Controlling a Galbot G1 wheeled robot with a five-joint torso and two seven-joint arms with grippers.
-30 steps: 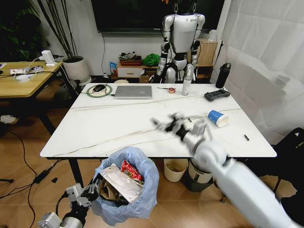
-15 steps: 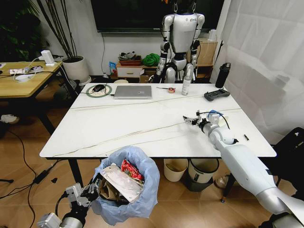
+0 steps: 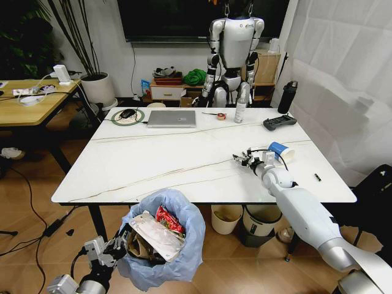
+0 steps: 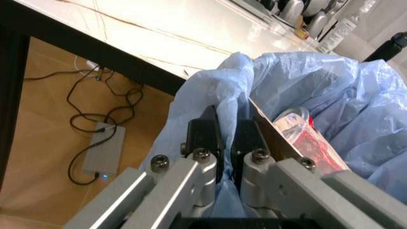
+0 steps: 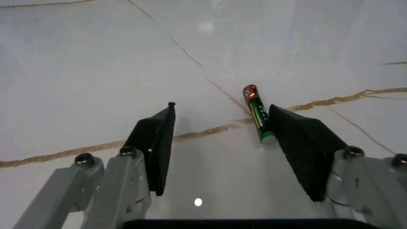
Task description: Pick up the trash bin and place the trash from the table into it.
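Observation:
The trash bin (image 3: 164, 242), lined with a light-blue bag, hangs below the table's front edge. My left gripper (image 3: 114, 248) is shut on its rim; the left wrist view shows the fingers (image 4: 205, 136) pinching the bag's edge (image 4: 232, 95). A red wrapper (image 3: 169, 220), a flat white packet (image 3: 157, 235) and brown cardboard (image 3: 138, 246) lie inside. My right gripper (image 3: 242, 159) hovers open low over the white table (image 3: 153, 159), just left of the blue-and-white paper cup (image 3: 280, 151). A small green battery (image 5: 258, 114) lies between its open fingers (image 5: 156, 143), close to one pad.
A laptop (image 3: 172, 118), a black controller (image 3: 279, 122) and a clear bottle (image 3: 241, 110) stand along the table's far edge. A small dark item (image 3: 318, 177) lies near the right edge. A cream bucket (image 3: 226, 217) and a grey-black bin (image 3: 260, 223) sit under the table.
My right arm has swung right across the table's front and settled its open gripper low beside the paper cup. The left arm and the bin have stayed still.

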